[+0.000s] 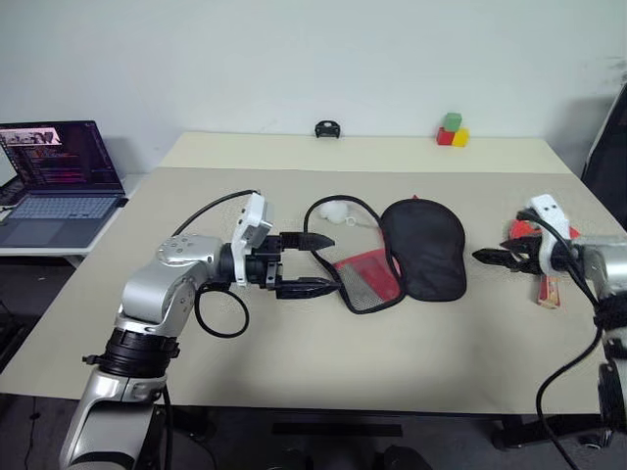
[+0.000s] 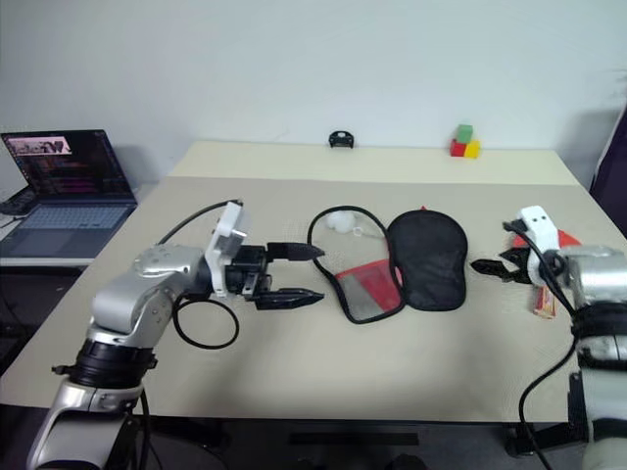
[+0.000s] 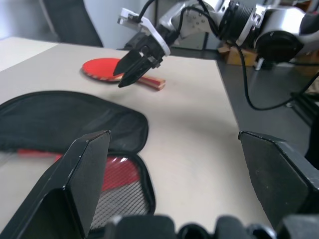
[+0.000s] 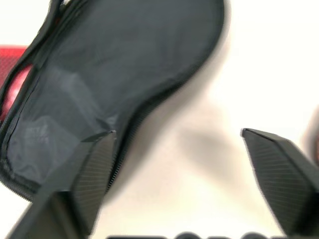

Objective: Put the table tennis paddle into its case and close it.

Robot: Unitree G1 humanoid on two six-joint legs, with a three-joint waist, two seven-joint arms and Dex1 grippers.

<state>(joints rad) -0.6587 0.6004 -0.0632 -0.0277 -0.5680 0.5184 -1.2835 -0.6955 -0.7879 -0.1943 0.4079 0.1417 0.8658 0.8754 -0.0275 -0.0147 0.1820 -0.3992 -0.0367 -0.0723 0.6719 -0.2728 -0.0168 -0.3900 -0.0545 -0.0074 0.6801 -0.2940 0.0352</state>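
Black fabric gives you the case (image 1: 423,247), a paddle-shaped zip pouch lying unzipped and spread flat near the middle of the beige table (image 1: 323,362), with its black-rimmed mesh flap and red patch (image 1: 368,279) folded out toward your left side. Your left gripper (image 1: 312,264) hovers level just beside that mesh flap, fingers spread wide and holding nothing. Your table tennis paddle (image 3: 107,68), with its round red rubber face and short light wooden handle, lies flat on the table well to the right of the case, outside it. Your right gripper (image 3: 130,67) hangs between the case and the paddle with its fingers parted and empty. A small white ball (image 1: 333,211) rests just inside the case's open rim.
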